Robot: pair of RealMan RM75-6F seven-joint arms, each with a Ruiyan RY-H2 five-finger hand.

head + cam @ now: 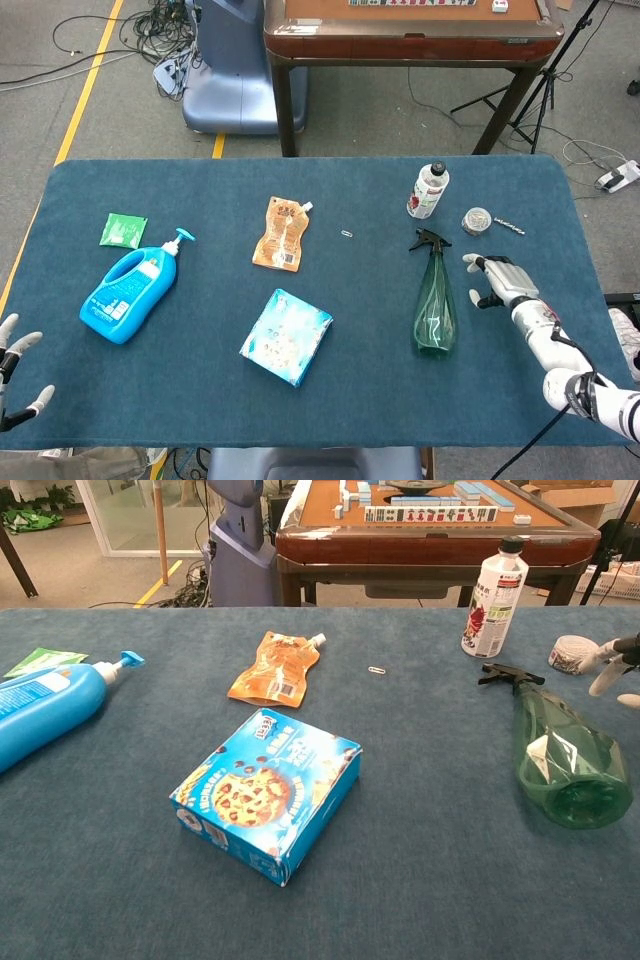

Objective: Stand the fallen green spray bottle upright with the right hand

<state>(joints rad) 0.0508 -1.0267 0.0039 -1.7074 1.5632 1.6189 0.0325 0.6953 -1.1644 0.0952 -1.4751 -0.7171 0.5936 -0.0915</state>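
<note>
Right hand (497, 280), fingers spread w/ nothing held, sits at 3 o'clock of the clear green plastic spray bottle (434, 300), prob not touching; grab the neck, tip base down

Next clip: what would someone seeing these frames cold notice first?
Probably the green spray bottle lying on its side at the table's right, black nozzle pointing away from the robot, with the open right hand close beside it, not touching. Next, the big blue pump bottle, also lying down, at the far left. In the middle, a blue cookie box lies flat with an orange pouch beyond it.
</note>
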